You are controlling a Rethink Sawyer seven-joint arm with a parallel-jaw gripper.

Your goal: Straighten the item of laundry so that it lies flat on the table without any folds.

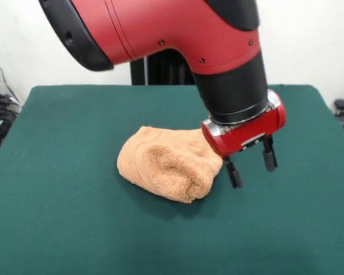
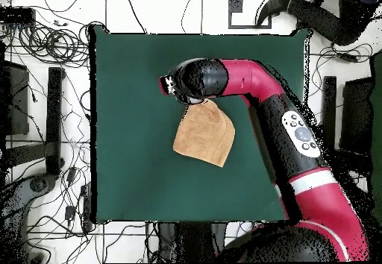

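The item of laundry (image 1: 169, 163), a peach terry towel, lies bunched and folded over itself near the middle of the dark green table (image 1: 63, 217). From above the same towel (image 2: 204, 133) looks like a rough folded wedge. My gripper (image 1: 251, 170) hangs just to the right of the towel in the front view, its two black fingers (image 1: 269, 157) spread apart with nothing between them. It hovers well above the tabletop, close to the towel's edge. In the overhead view the gripper (image 2: 168, 84) sits just beyond the towel's upper left corner, and the arm covers part of the cloth.
Green tabletop (image 2: 134, 171) extends widely around the towel on all sides. Cables (image 2: 52, 41) and equipment lie on the floor beyond the table's edges. A person's legs (image 2: 313, 11) show at the top right of the overhead view.
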